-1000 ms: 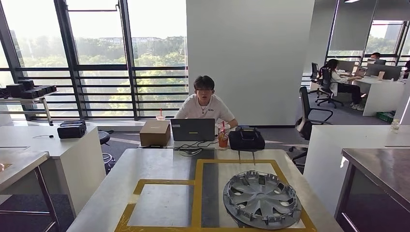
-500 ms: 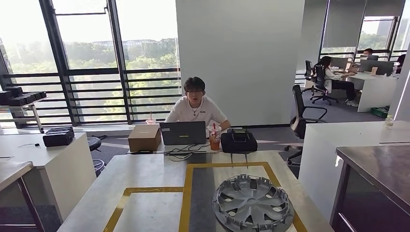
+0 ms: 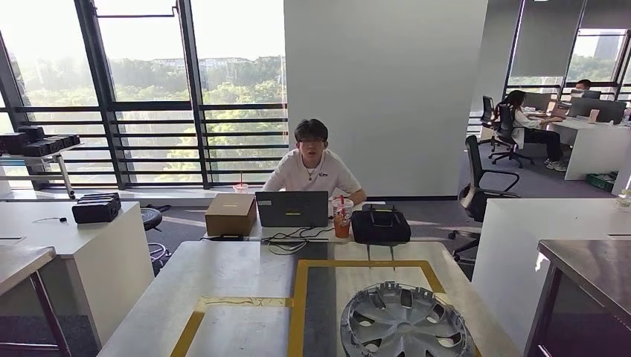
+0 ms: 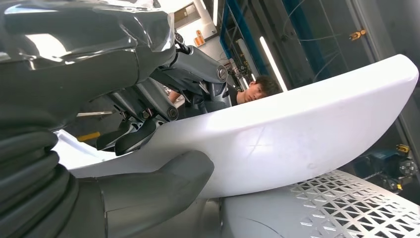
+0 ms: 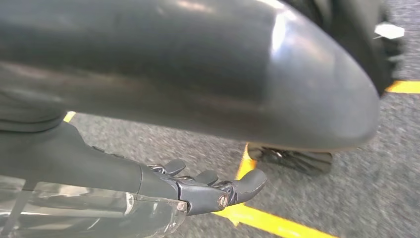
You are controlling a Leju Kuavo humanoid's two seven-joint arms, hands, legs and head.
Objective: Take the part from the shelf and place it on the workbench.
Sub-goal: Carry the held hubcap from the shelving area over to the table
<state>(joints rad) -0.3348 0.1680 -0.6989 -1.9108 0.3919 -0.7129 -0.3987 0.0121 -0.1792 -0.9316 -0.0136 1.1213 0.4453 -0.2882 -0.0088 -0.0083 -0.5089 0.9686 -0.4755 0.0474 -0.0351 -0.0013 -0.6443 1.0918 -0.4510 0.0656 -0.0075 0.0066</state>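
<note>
The left robot hand (image 4: 148, 163) is clamped on the white part (image 4: 297, 134), thumb under, dark fingers (image 4: 133, 136) on top. The right robot hand (image 5: 208, 191) holds nothing, fingers loosely apart, above floor w/ a yellow line (image 5: 267, 220). On the desk (image 3: 245, 275), a hubcap (image 3: 405, 323) lies at the near right edge; the left half has free room

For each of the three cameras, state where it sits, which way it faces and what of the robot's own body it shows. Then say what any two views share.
Head view: high on the body, facing forward and down over the workbench with the hubcap and a seated person.
Left wrist view: behind the left robot hand, which holds a white part.
Right wrist view: on the hanging arm, looking down at floor with yellow tape; right robot hand holds nothing.
Shared: head and left wrist views both show a person, but not the same one.
</note>
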